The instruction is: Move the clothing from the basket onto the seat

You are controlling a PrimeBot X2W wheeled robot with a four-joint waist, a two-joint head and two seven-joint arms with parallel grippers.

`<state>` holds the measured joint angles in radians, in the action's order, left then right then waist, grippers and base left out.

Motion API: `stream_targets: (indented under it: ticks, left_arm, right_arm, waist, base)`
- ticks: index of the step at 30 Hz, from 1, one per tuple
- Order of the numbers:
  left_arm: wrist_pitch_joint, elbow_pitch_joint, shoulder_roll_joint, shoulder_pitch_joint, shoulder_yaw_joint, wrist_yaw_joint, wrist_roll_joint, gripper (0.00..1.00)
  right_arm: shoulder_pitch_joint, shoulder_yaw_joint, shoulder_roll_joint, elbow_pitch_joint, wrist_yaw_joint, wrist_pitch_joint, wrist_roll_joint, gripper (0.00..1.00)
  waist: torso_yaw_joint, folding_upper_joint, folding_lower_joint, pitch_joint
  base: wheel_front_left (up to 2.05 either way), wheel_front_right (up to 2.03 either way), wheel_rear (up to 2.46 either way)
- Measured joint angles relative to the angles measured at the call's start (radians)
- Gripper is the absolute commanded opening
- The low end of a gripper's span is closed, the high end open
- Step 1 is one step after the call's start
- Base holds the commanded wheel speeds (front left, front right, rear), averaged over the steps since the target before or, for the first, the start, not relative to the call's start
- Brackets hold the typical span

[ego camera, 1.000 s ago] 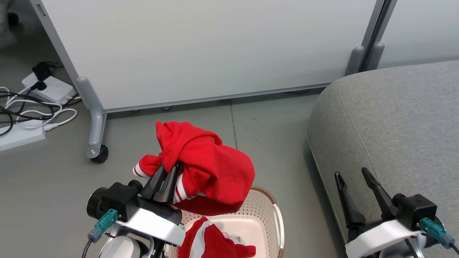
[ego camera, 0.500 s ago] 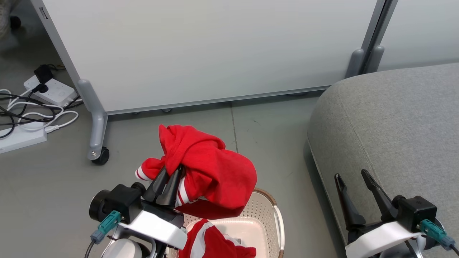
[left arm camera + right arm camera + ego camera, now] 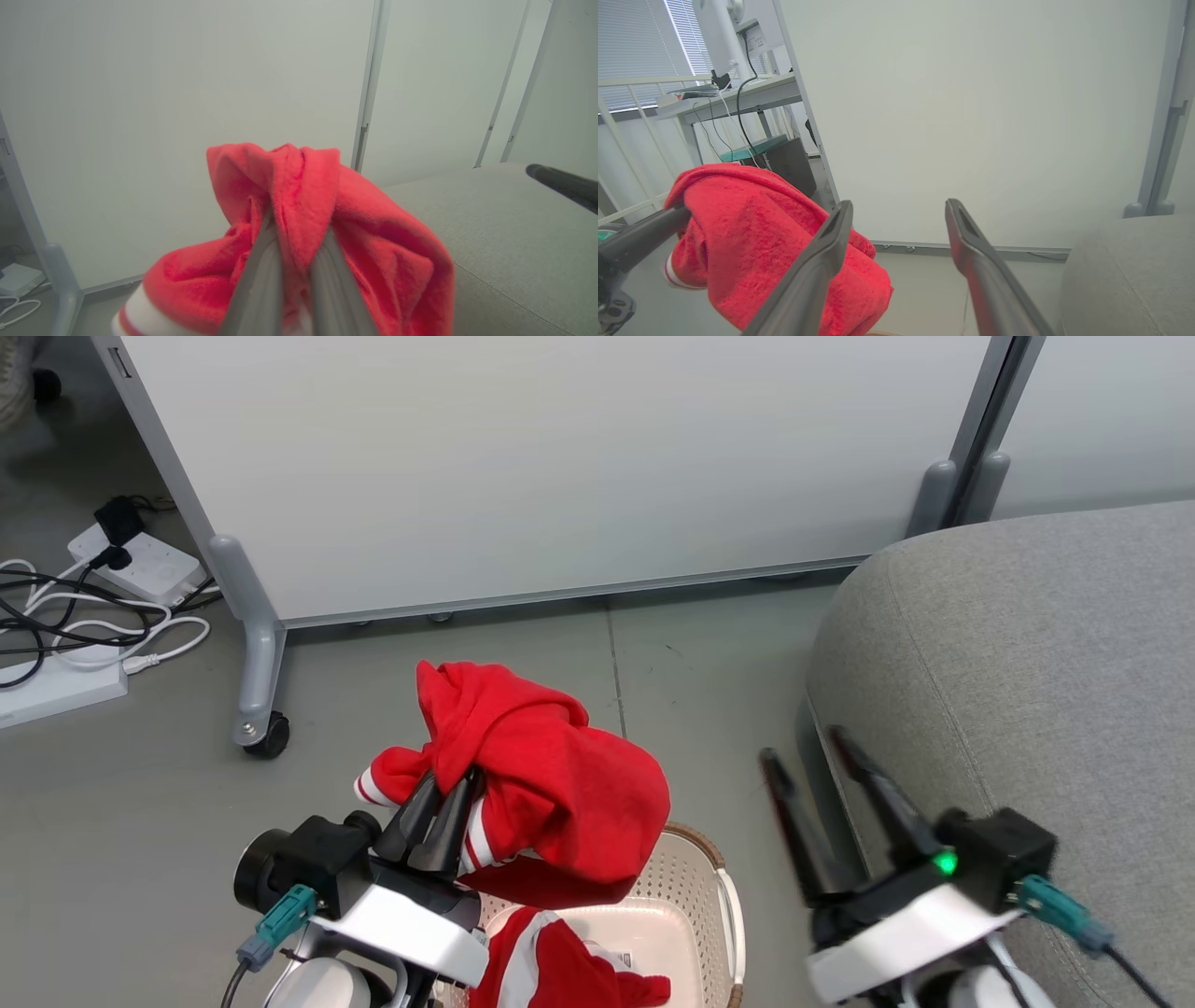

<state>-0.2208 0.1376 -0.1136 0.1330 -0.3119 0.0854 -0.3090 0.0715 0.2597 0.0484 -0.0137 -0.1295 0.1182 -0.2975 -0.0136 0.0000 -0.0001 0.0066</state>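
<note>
Left tool [image 3: 453,779] clamped on soft red white-striped garment [image 3: 551,784], lower centre, above oval cream perforated basket [image 3: 695,868]; second red piece [image 3: 551,971] remains inside. Right tool [image 3: 801,745], fingers apart, has swung left from grey fabric sofa [image 3: 1027,644]; transfer likely pending.

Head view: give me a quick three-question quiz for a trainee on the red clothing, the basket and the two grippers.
1. True or false: the left gripper is shut on a red garment.
2. The right gripper is: A) open and empty, B) shut on fabric, C) shut on a cable.
3. Short answer: what lies inside the basket?

Key: 1 true. 2 A. 3 a second red-and-white garment.
</note>
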Motion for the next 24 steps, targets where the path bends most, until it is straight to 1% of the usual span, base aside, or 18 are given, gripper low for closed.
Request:
stream_targets:
  ticks: [4, 7, 12, 13, 16, 22, 23, 24]
  left_arm:
    - [-0.001, -0.001, 0.000, 0.007, -0.007, -0.002, 0.000, 0.00]
    - [-0.001, 0.000, 0.000, 0.017, -0.015, -0.001, -0.001, 0.00]
    - [-0.001, 0.002, 0.002, 0.020, -0.030, 0.001, -0.001, 0.00]
    - [-0.003, 0.003, 0.002, 0.022, -0.035, 0.001, -0.001, 0.00]
    - [-0.006, 0.000, 0.003, 0.025, -0.045, 0.002, -0.001, 0.00]
    - [-0.010, -0.013, 0.004, 0.035, -0.057, 0.003, -0.001, 0.00]
    - [-0.010, -0.016, 0.004, 0.035, -0.058, 0.003, -0.001, 0.00]
    - [-0.013, -0.019, 0.004, 0.035, -0.058, 0.003, -0.001, 0.00]
  right_arm:
    - [0.073, 0.146, 0.000, -0.003, 0.000, 0.005, -0.040, 1.00]
    - [0.132, 0.254, -0.001, -0.032, 0.000, 0.015, -0.074, 1.00]
    - [0.219, 0.397, -0.001, -0.123, 0.000, 0.040, -0.125, 1.00]
    - [0.252, 0.442, -0.001, -0.166, 0.000, 0.052, -0.146, 1.00]
    - [0.294, 0.495, -0.001, -0.232, 0.000, 0.069, -0.178, 1.00]
    - [0.370, 0.559, -0.001, -0.341, 0.000, 0.104, -0.239, 1.00]
    - [0.381, 0.565, -0.001, -0.357, 0.000, 0.108, -0.251, 0.98]
    - [0.390, 0.574, 0.000, -0.369, 0.000, 0.110, -0.263, 0.49]
  waist:
    - [0.005, 0.0000, 0.0001, 0.005]
    - [0.014, 0.0000, 0.0001, 0.007]
    - [0.030, 0.0000, 0.0001, 0.008]
    - [0.037, 0.0000, 0.0001, 0.009]
    - [0.045, 0.0000, 0.0000, 0.011]
    - [0.056, 0.0000, 0.0001, 0.016]
    - [0.057, 0.0000, 0.0001, 0.016]
    - [0.058, 0.0000, 0.0001, 0.015]
  base:
    - [0.00, 0.00, 0.00]
    - [0.00, 0.00, 0.00]
    - [0.00, 0.00, 0.00]
    - [0.00, 0.00, 0.00]
    - [0.00, 0.00, 0.00]
    - [0.00, 0.00, 0.00]
    - [0.00, 0.00, 0.00]
    - [0.00, 0.00, 0.00]
